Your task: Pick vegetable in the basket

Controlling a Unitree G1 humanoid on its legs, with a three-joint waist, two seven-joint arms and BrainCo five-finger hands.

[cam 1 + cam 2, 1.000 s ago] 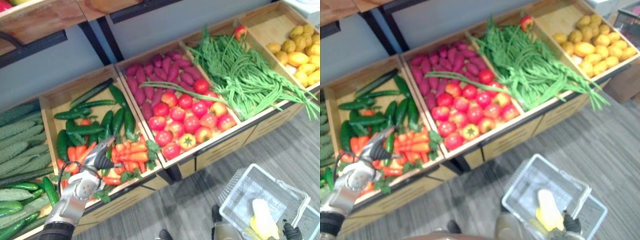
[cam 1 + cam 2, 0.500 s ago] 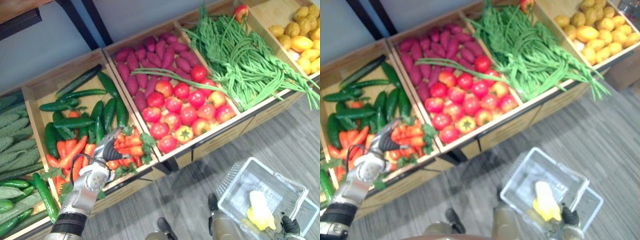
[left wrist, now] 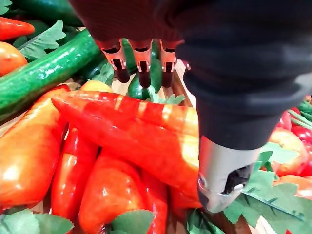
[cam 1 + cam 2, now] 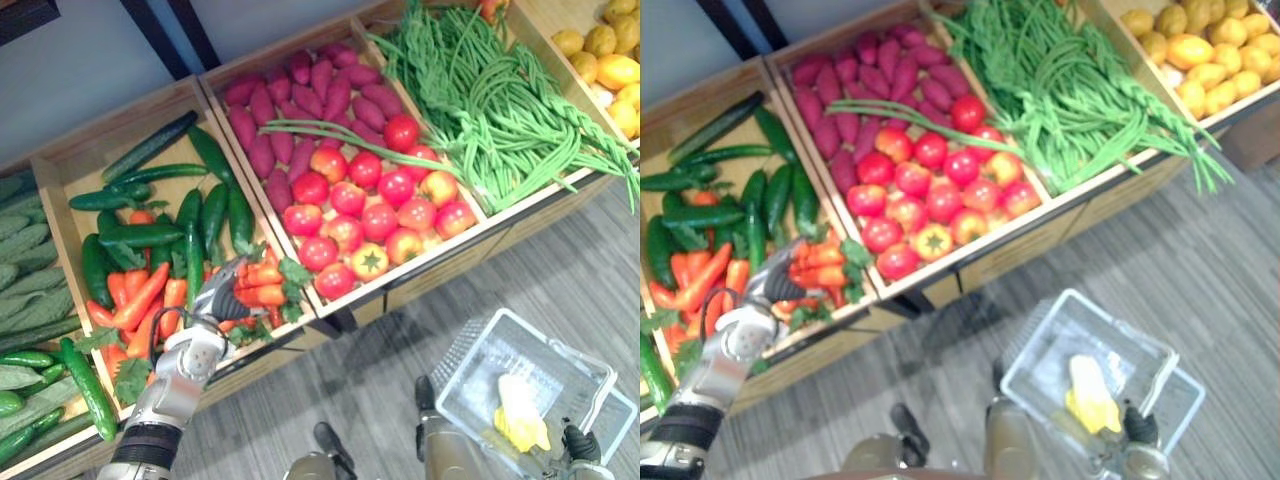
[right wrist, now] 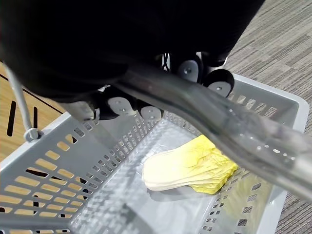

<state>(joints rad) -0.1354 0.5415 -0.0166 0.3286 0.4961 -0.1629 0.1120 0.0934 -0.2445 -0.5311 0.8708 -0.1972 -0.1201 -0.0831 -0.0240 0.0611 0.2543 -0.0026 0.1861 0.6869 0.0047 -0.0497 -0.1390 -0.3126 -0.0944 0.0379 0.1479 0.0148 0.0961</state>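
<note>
In the head views the left hand is seen set down on the carrot heap at the front of a wooden crate, with dark cucumbers lying behind. More is shown by its wrist view: the fingers are open beyond the far side of one long orange-red carrot and the thumb is set against its near side, and the carrot is not yet gripped, lying on the others. Further right, purple sweet potatoes, red tomatoes and long beans are piled. At the lower right a grey slotted basket is carried. In the right wrist view the right hand is seen wrapped round its handle, with a pale yellow napa cabbage lying inside.
</note>
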